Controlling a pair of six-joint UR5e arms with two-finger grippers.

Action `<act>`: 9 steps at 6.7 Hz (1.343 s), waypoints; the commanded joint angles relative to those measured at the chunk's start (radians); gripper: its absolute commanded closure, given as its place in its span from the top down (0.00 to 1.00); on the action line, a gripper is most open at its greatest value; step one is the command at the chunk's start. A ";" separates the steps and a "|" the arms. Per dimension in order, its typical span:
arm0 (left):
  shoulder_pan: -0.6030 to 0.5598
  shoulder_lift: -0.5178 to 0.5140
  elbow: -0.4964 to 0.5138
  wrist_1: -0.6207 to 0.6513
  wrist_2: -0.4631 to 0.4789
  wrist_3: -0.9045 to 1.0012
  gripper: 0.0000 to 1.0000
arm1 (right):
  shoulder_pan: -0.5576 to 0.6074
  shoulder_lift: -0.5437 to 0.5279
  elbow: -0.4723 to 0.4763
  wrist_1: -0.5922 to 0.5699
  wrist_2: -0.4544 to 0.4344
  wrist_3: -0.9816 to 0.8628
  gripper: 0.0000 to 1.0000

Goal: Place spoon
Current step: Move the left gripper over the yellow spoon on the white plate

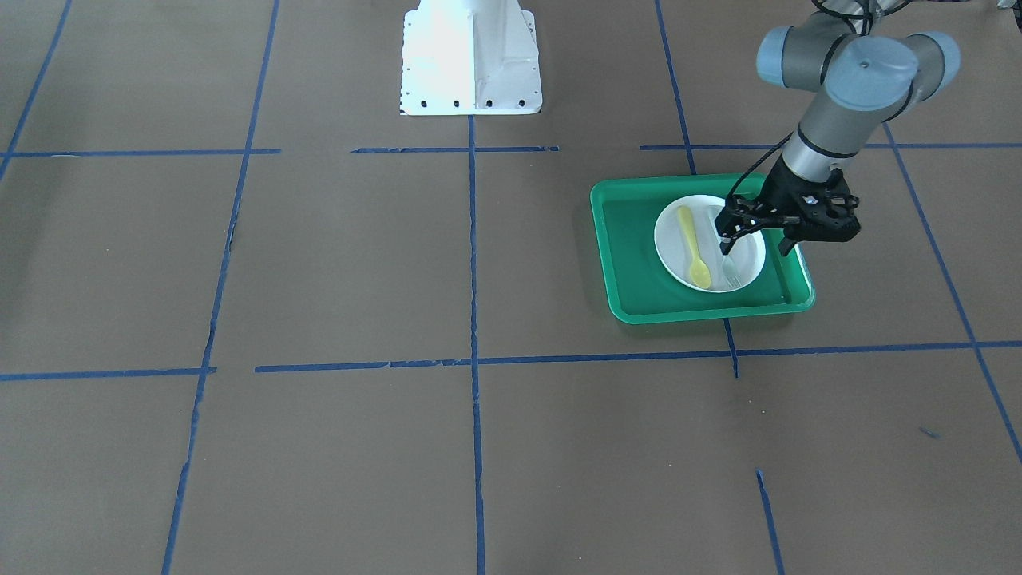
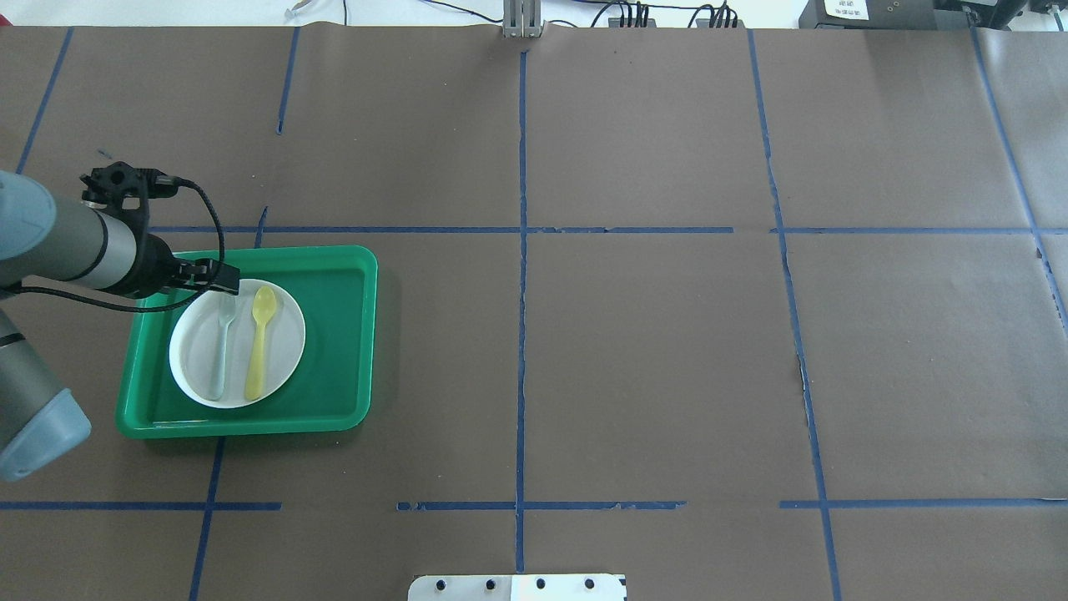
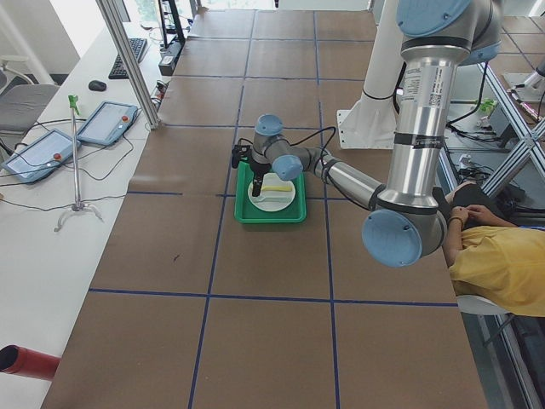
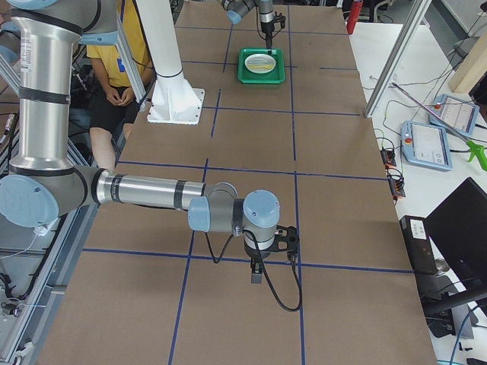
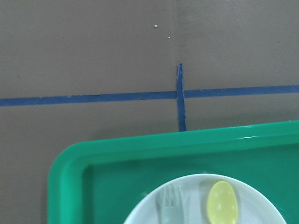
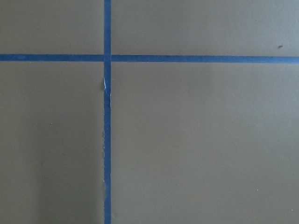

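The yellow spoon (image 1: pixel 693 243) lies flat on a white plate (image 1: pixel 669 251) inside a green tray (image 1: pixel 631 263). It also shows in the overhead view (image 2: pixel 260 338), and its bowl shows in the left wrist view (image 5: pixel 222 201). My left gripper (image 1: pixel 754 242) hangs above the plate's edge, over the side where the fork lies. Its jaws stand apart and hold nothing. The spoon lies free, about a jaw-width away from it. My right gripper (image 4: pixel 257 272) is far away over bare table; I cannot tell whether it is open or shut.
A pale grey-green fork (image 2: pixel 223 346) lies on the plate beside the spoon, parallel to it. The tray (image 2: pixel 334 334) sits on brown paper with blue tape lines (image 2: pixel 521 250). The robot's white base (image 1: pixel 471 56) stands at the table's near edge.
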 commanded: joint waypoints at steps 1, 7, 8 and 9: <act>0.067 -0.051 0.051 0.000 0.015 -0.064 1.00 | 0.000 0.000 0.000 -0.001 0.000 0.000 1.00; 0.096 -0.054 0.061 0.001 0.004 -0.074 0.44 | 0.000 0.000 0.000 0.001 0.000 0.000 1.00; 0.101 -0.054 0.061 0.003 0.004 -0.075 0.44 | 0.000 0.000 0.000 -0.001 0.000 0.000 1.00; 0.102 -0.053 0.062 0.004 0.004 -0.075 0.44 | 0.000 0.000 0.000 -0.001 0.000 0.000 1.00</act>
